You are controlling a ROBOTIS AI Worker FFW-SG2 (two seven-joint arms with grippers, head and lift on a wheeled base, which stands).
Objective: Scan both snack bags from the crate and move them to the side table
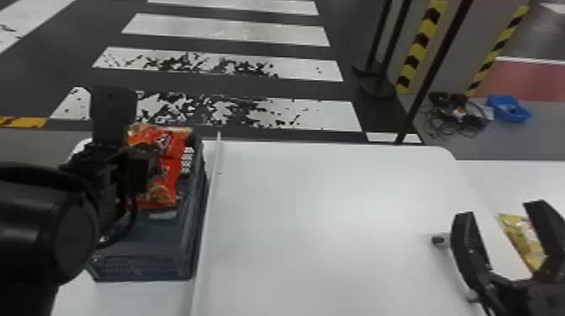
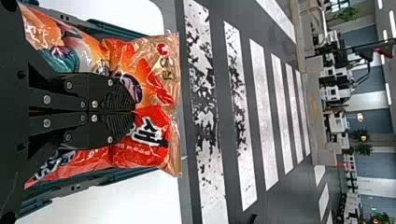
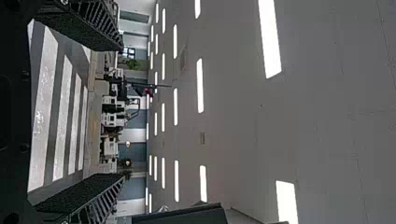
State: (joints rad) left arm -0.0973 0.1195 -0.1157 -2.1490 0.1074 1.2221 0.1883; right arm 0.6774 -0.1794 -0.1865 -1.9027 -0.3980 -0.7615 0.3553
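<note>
White worktop (image 1: 319,210) under your crate (image 1: 143,267): left gripper (image 2: 134,111) closed at the snack bags (image 2: 152,144), hold unclear; a shallow pinch could slip. Right gripper (image 3: 122,112) gapes empty.

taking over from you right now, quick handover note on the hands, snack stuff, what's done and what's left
Left hand: fingers shut, over the red-and-orange snack packaging; whether they pinch it, I can't tell.
Right hand: open, at the main table's right side.
Things: that packaging is at the crate; one bag or two is unclear. A yellow packet lies on the side table.
Done: the yellow packet is on the side table, if it counts as one of the two; scans can't be confirmed.
Left: check scans, then move the red-and-orange packaging across.
</note>
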